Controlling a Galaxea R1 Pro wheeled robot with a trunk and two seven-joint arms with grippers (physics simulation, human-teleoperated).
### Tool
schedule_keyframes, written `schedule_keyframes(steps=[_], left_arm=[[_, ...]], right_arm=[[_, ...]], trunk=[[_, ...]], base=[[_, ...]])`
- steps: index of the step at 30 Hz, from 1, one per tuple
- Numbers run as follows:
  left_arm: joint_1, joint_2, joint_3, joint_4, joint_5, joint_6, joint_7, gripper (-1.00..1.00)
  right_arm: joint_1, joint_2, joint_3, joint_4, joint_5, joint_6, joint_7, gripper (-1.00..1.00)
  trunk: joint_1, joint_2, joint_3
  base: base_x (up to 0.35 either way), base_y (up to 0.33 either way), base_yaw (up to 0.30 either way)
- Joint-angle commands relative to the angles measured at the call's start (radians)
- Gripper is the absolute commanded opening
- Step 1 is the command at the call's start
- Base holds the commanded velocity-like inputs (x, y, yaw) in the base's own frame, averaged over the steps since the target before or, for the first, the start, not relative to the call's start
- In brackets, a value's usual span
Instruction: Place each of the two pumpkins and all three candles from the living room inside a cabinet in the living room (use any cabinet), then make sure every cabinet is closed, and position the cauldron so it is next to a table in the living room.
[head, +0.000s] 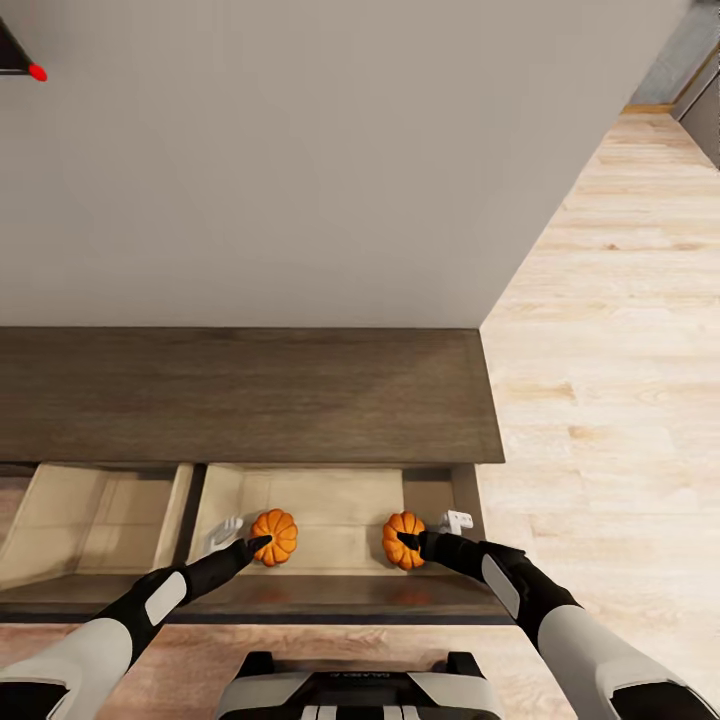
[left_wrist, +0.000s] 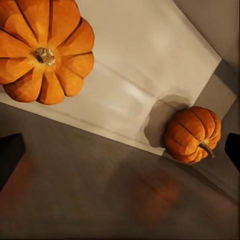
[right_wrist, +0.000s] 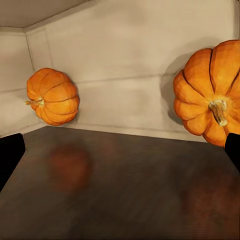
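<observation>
Both pumpkins sit inside the open right-hand drawer (head: 340, 505) of the cabinet (head: 250, 395): left pumpkin (head: 274, 536) just off the left gripper (head: 240, 540), right pumpkin (head: 403, 540) just off the right gripper (head: 440, 535). In each wrist view the dark fingertips stand wide apart at the frame edges, gripping nothing. Risk: the pumpkins lie near the drawer's front wall, so a careless pull-out or push could clip and roll them, and both open drawers, including the left drawer (head: 90, 520), still need closing.
</observation>
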Motion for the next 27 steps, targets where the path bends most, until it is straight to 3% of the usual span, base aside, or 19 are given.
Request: schedule_keyframes(steps=[1, 9, 17, 27], left_arm=[[0.000, 0.000, 0.000, 0.000, 0.000, 0.000, 0.000, 1.00], [0.000, 0.001, 0.000, -0.001, 0.000, -0.001, -0.002, 1.00], [0.000, 0.001, 0.000, -0.002, 0.000, -0.003, -0.005, 1.00], [0.000, 0.001, 0.000, -0.001, 0.000, -0.002, -0.005, 1.00]], right_arm=[[0.000, 0.000, 0.000, 0.000, 0.000, 0.000, 0.000, 1.00], [0.001, -0.002, 0.000, 0.000, -0.001, 0.000, 0.007, 1.00], [0.002, -0.011, 0.000, 0.000, -0.001, 0.000, 0.055, 1.00], [0.002, -0.014, 0.000, 0.000, -0.001, 0.000, 0.063, 1.00]], trunk=[[-0.004, 0.007, 0.005], [-0.035, 0.063, 0.042], [-0.035, 0.063, 0.055], [-0.035, 0.063, 0.071]], base=[[0.000, 0.000, 0.000], [0.000, 0.000, -0.026], [0.000, 0.000, -0.068], [0.000, 0.000, -0.071]])
